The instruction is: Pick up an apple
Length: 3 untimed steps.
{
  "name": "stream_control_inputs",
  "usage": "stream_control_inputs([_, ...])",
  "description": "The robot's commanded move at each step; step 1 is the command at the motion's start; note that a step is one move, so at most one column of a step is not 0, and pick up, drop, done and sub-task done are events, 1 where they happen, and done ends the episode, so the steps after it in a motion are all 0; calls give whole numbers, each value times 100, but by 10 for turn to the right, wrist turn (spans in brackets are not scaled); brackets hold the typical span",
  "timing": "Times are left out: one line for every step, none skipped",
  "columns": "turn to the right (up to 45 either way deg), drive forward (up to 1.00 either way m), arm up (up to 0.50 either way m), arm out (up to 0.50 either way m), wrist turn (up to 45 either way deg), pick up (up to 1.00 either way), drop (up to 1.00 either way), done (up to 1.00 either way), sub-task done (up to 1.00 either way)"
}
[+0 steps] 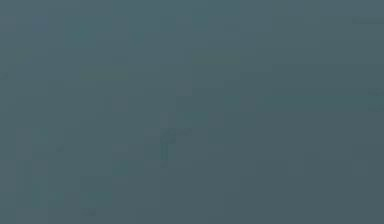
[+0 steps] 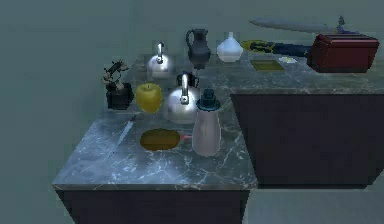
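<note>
Counter point(image 2: 150, 170), marble top, L-shaped. Toward the near edge: brown dish point(image 2: 160, 139), thin utensil point(image 2: 126, 131) on its left, tall pale bottle point(image 2: 207, 128) on its right. Behind those, shiny kettle point(image 2: 183, 103). Apple point(image 2: 149, 96), yellow, sits just beside it toward the left edge, with a potted plant point(image 2: 118, 90) on its other side. Farther back, second kettle point(image 2: 160, 65), dark vase point(image 2: 197, 45), white vase point(image 2: 230, 47). Fingers' state: cannot tell. Risk, my judgement: the gap is tight, so a reach could knock kettle or plant, or set the apple rolling. No legible writing.
</note>
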Motion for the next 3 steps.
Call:
stream_control_inputs([0,0,50,0,0,0,0,0,0])
stream_control_inputs([0,0,38,0,0,0,0,0,0])
stream_control_inputs([0,0,0,48,0,0,0,0,0])
